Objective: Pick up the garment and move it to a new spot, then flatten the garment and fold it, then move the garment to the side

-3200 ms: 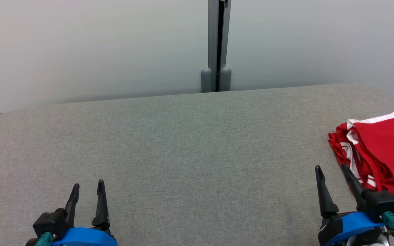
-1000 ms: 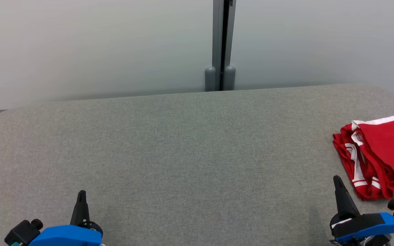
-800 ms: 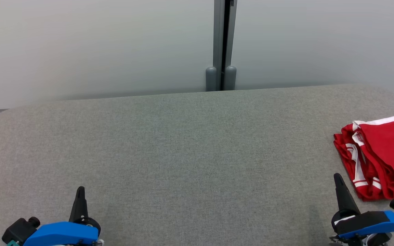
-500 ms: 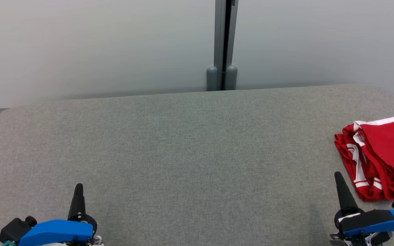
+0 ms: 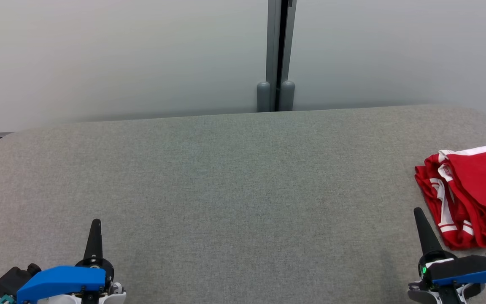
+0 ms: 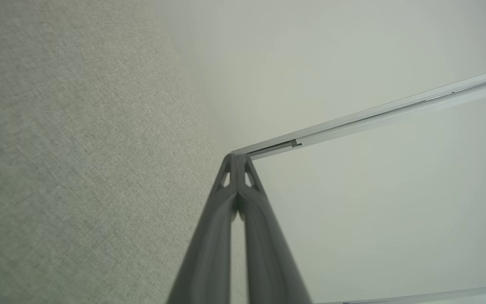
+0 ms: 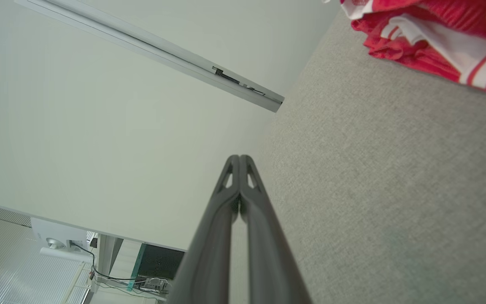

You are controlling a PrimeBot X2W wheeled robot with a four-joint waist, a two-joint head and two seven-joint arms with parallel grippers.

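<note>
The garment [image 5: 473, 192] is a folded red piece with white trim, lying at the right edge of the grey fabric table [image 5: 226, 185]; its folds also fill the top right corner of the right wrist view [image 7: 433, 33]. My right gripper [image 5: 418, 212] is shut and empty, its tip just left of the garment's near corner and apart from it; the wrist view shows its fingers [image 7: 239, 159] pressed together. At the lower left my left gripper [image 5: 95, 222] is shut on nothing, far from the garment. Its closed pair of fingers [image 6: 237, 158] points along the table toward the wall.
A pale partition wall [image 5: 120, 55] with a grey vertical post [image 5: 276, 55] stands right behind the table's far edge. The table's rounded corners fall off at the left and right. Beyond the table, the right wrist view shows more of the room, with cables and equipment.
Since three seconds ago both grippers have shut. Over the last second both arms have moved slightly away from the picture's bottom edge, and the camera has drifted a little leftward.
</note>
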